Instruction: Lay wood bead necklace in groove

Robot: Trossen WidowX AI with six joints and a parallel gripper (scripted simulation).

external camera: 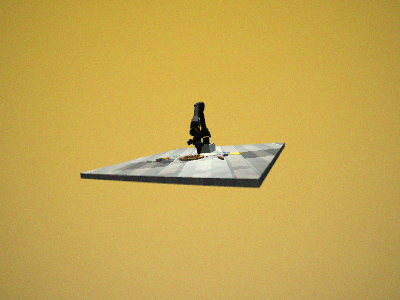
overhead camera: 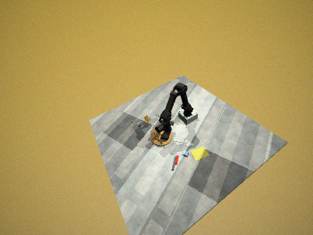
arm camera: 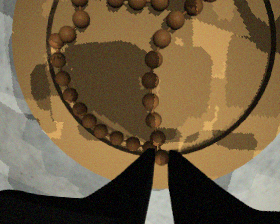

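The round wooden bead board (overhead camera: 156,143) (external camera: 184,158) (arm camera: 185,82) lies under the arm, with a dark ring groove. The brown wood bead necklace (arm camera: 150,80) lies on it. In the wrist view, one run of beads follows the groove along the left side to the bottom. Another run crosses the inside of the ring from the bottom towards the upper right, and several beads lie across the top. My gripper (arm camera: 161,155) is shut on a necklace bead at the bottom of the ring, close to the groove. The necklace's far part is outside the wrist view.
In the top view, a yellow sheet (overhead camera: 200,153), a small blue piece (overhead camera: 185,153) and a red and grey stick (overhead camera: 176,160) lie on the near side of the board. A small orange object (overhead camera: 147,118) lies behind the board to the left. The arm's base (overhead camera: 188,117) stands behind on the right.
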